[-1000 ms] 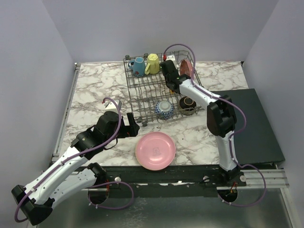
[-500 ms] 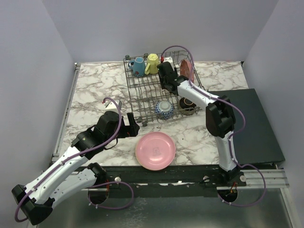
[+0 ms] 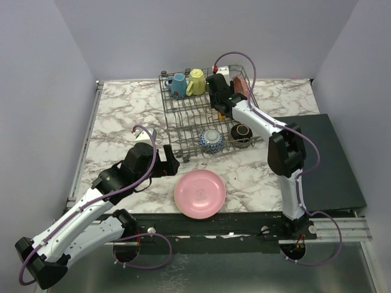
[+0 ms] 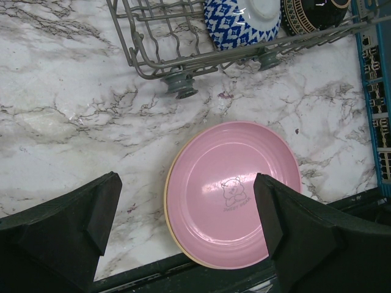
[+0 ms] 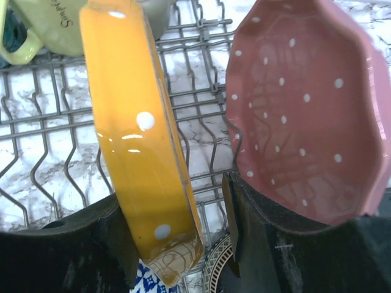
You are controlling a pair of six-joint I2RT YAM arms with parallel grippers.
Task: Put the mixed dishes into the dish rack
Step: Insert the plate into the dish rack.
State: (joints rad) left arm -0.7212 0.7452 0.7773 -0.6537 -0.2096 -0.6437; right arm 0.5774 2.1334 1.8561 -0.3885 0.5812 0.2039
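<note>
The orange-yellow plate (image 5: 137, 122) stands on its rim among the wires of the dish rack (image 3: 183, 116), in the far right part. In the right wrist view it is seen edge-on: its long line runs from upper left to lower right, leaning a little, and its 2 faces turn out to the sides.

The right fingers (image 5: 287, 256) stand partly open on either side of the plate's lower end. 1 finger lies just beside the plate or against it, I cannot tell which. A clear gap of rack wire shows between the plate and the other finger, so there is no grip.

Just to the right a pink dotted plate (image 5: 305, 122) with a wavy rim also stands on edge, apart from the orange-yellow one, with its hollow face turned toward it.

Farther out in the rack are a blue mug (image 3: 178, 85) and a pale yellow mug (image 3: 196, 81) at the far left. A blue-white patterned bowl (image 4: 241, 21) and a dark brown bowl (image 3: 242, 134) are at the near edge.

The left fingers (image 4: 61, 238) are spread wide and hold nothing. They hang above a flat pink plate (image 4: 235, 192), which lies on the marble bench (image 3: 122, 116) in front of the rack.
</note>
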